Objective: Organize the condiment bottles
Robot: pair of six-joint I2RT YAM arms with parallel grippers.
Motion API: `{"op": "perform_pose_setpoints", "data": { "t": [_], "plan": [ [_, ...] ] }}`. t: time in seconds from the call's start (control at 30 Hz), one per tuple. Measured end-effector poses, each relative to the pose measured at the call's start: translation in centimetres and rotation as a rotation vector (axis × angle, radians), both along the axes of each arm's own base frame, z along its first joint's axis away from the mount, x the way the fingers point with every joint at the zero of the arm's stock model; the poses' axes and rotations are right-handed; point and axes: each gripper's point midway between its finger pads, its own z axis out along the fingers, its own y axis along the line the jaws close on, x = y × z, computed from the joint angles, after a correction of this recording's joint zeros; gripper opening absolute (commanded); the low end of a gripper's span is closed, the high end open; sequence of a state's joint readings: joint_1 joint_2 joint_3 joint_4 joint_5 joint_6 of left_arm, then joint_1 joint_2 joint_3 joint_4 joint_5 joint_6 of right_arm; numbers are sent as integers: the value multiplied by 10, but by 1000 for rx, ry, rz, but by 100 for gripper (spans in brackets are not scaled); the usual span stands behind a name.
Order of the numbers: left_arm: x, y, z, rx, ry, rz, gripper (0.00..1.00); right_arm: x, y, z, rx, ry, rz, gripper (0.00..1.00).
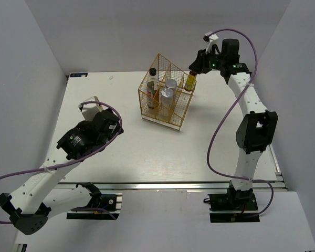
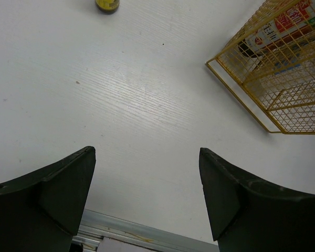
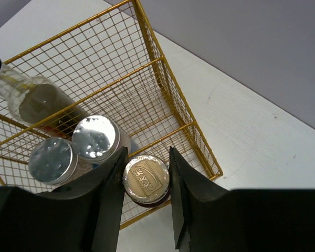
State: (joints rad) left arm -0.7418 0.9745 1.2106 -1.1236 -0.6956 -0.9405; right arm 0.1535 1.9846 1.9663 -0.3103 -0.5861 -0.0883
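Left gripper (image 2: 147, 160) hovers jaws apart over table (image 2: 147, 89), loose yellow bottle (image 2: 107, 4) partly in view beyond it; farther back, wire basket (image 1: 153, 109) holds dark bottle (image 1: 152, 84), front silver-topped bottle (image 1: 167, 95) and rear silver-topped bottle (image 1: 171, 84); right gripper (image 3: 146, 157) clamped on second yellow bottle (image 3: 145, 178) at basket's far right corner.

Five condiment bottles (image 1: 167, 100), one gold wire basket (image 1: 145, 102) and two robot arms.
Two bottles have silver tops, the first silver-topped bottle (image 1: 171, 85) and the second silver-topped bottle (image 3: 96, 137). One dark bottle (image 1: 153, 83) has a black cap. Two are yellow: a yellow bottle (image 1: 190, 82), and a second yellow bottle (image 2: 107, 4) seen only at the left wrist view's top edge. The arms are one left arm (image 1: 68, 152) and one right arm (image 1: 252, 121).
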Motion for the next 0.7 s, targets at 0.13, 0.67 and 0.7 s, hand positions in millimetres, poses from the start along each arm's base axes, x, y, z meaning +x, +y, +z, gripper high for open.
{"op": "perform_pose_setpoints", "data": {
  "t": [0.13, 0.67, 0.7],
  "plan": [
    [-1, 0, -4, 4, 10, -3, 90, 9, 5, -8, -10, -14, 4, 0],
    [0, -3, -14, 10, 27, -7, 91, -2, 40, -74, -126, 15, 56, 0],
    [0, -3, -14, 10, 28, -8, 91, -4, 40, -80, -135, 25, 56, 0]
  ]
}}
